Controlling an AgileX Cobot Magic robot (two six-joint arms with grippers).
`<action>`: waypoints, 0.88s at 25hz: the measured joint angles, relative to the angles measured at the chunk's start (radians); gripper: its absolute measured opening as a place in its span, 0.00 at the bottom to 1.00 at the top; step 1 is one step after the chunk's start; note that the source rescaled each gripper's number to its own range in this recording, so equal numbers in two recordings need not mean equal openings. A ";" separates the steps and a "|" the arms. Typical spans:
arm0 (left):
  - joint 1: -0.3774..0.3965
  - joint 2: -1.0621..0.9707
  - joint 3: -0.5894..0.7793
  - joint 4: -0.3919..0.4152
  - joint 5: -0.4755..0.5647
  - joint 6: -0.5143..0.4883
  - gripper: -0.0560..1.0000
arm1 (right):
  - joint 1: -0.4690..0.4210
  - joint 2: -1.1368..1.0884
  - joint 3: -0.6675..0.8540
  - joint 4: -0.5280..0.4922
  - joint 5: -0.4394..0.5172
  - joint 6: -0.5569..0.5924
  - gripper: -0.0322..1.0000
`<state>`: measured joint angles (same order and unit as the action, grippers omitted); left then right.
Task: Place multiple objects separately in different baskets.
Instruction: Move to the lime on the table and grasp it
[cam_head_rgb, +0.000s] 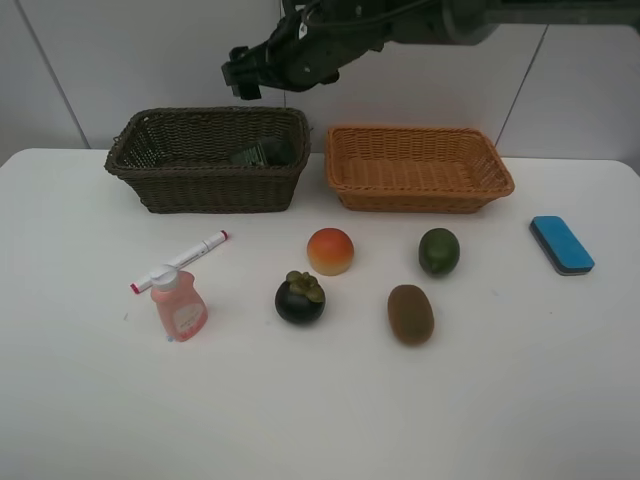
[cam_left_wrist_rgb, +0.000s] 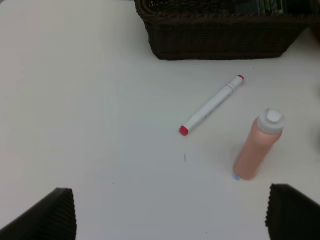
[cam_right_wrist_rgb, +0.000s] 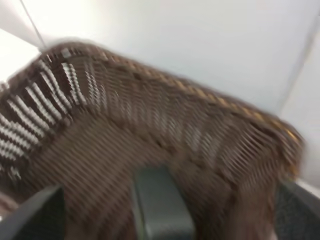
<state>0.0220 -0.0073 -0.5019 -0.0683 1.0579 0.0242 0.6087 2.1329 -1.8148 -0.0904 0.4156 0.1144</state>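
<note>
Right gripper (cam_head_rgb: 243, 80), jaws apart, hangs over dark basket (cam_head_rgb: 205, 190), upper left of frame. Grey bottle (cam_head_rgb: 262, 153) lies inside, unheld. Judged: one item binned, seven left on the table. Left gripper (cam_left_wrist_rgb: 170, 215), jaws apart, faces marker (cam_left_wrist_rgb: 211, 105); next move calls for descent and a centred grasp.

No writing can be read; the marker bears only illegible print.
</note>
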 joint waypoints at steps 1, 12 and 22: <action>0.000 0.000 0.000 0.000 0.000 0.000 1.00 | -0.006 -0.016 0.000 -0.007 0.057 0.000 1.00; 0.000 0.000 0.000 0.000 0.000 0.000 1.00 | -0.058 -0.132 0.000 -0.022 0.627 0.000 1.00; 0.000 0.000 0.000 0.000 0.000 0.000 1.00 | -0.120 -0.264 0.226 -0.003 0.728 0.028 1.00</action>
<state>0.0220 -0.0073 -0.5019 -0.0683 1.0579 0.0242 0.4882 1.8690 -1.5886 -0.0932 1.1433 0.1421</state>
